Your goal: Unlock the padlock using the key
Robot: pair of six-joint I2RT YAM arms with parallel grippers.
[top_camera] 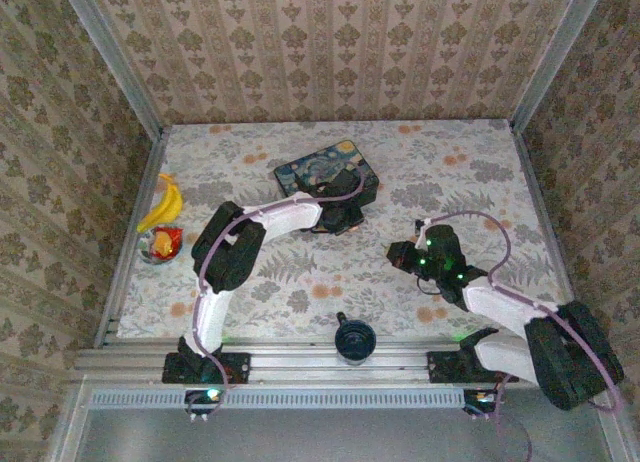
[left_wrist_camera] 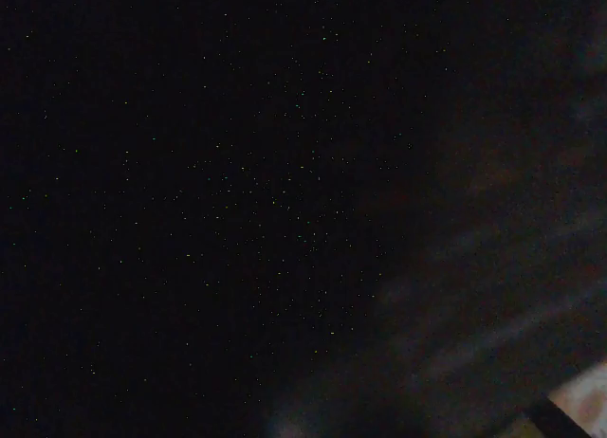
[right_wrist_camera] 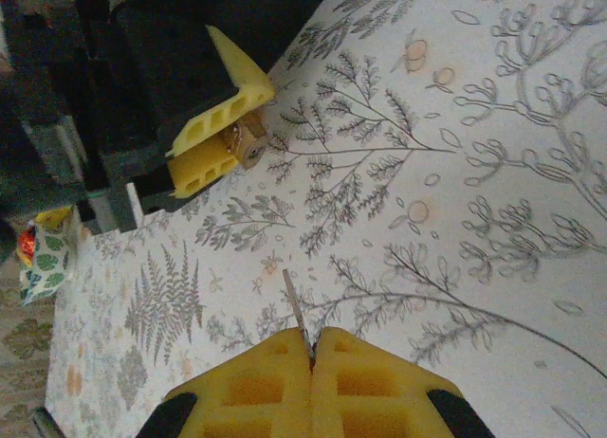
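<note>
**Brass padlock in the left jaws, key in the right**

Brass shows between the yellow fingers (right_wrist_camera: 220,116) of the left gripper (right_wrist_camera: 239,135). The tiny padlock (right_wrist_camera: 249,149) sits there with the jaws drawn narrow around it. It looks clamped on both sides, though the lock is small and partly shaded in the right wrist view. From above, that gripper (top_camera: 340,220) sits at the near edge of the dark blue painted box (top_camera: 325,177), toward the back of the floral tablecloth (top_camera: 300,282).

The right gripper (right_wrist_camera: 311,348) has its jaws pressed together on a thin silver key (right_wrist_camera: 294,305). The blade sticks out past the fingertips and points toward the padlock, well apart from it. Overhead, the right gripper (top_camera: 398,254) lies to the right of the left one and nearer the bases. A banana (top_camera: 165,204) rests at the table's left edge.
</note>
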